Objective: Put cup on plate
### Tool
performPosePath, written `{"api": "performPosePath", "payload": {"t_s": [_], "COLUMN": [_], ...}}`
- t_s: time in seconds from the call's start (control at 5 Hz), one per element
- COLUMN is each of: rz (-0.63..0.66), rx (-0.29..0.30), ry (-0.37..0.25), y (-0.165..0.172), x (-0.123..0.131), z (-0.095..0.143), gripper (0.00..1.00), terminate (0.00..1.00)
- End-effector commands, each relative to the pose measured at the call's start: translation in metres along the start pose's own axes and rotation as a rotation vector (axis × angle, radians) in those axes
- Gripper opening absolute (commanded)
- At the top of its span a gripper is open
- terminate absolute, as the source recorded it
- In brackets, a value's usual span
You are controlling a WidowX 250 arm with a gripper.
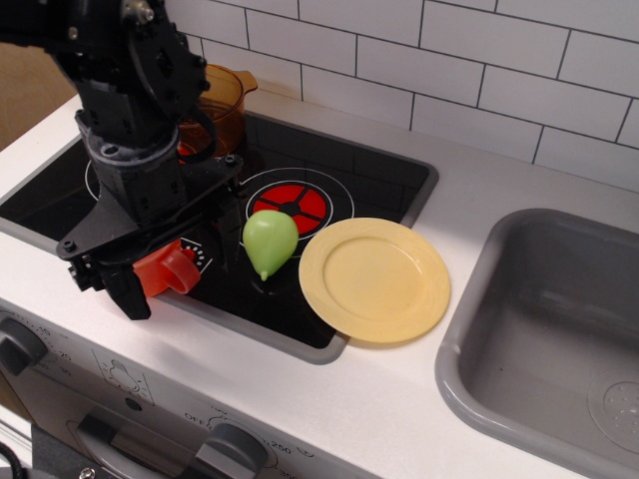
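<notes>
The red-orange cup [166,271] stands on the front left of the black hob, mostly hidden under my arm; only its handle and part of its wall show. My black gripper [176,249] is down over the cup, open, with one finger [130,295] at the cup's front left and the other at its back right. The pale-yellow plate [374,279] lies flat to the right, half on the hob's front right corner and half on the white counter, with nothing on it.
A green pear-shaped toy [270,240] lies between cup and plate. A transparent amber pot [218,96] stands at the hob's back left, behind my arm. A grey sink [559,329] is at the right. Stove knobs [236,449] line the front edge.
</notes>
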State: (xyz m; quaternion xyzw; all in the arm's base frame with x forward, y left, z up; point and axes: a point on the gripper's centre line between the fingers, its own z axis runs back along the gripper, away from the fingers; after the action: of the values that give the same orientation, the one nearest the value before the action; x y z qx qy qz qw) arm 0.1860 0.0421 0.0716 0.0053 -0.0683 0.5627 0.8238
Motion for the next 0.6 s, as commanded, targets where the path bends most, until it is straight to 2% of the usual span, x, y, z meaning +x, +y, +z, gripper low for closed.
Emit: {"api": "performPosePath", "payload": {"t_s": [0.0, 0.2, 0.4], "rz": [0.036, 0.026, 0.011], "rx": [-0.019, -0.025, -0.037], "ry": [-0.022, -0.026, -0.019], "y": [-0.0074, -0.0069, -0.0053], "x": [0.0045, 0.0031, 0.0041], "z": [-0.0035, -0.0064, -0.0067], "gripper": [1.0, 1.0, 0.0], "terminate": [0.0, 0.0, 0.0]}}
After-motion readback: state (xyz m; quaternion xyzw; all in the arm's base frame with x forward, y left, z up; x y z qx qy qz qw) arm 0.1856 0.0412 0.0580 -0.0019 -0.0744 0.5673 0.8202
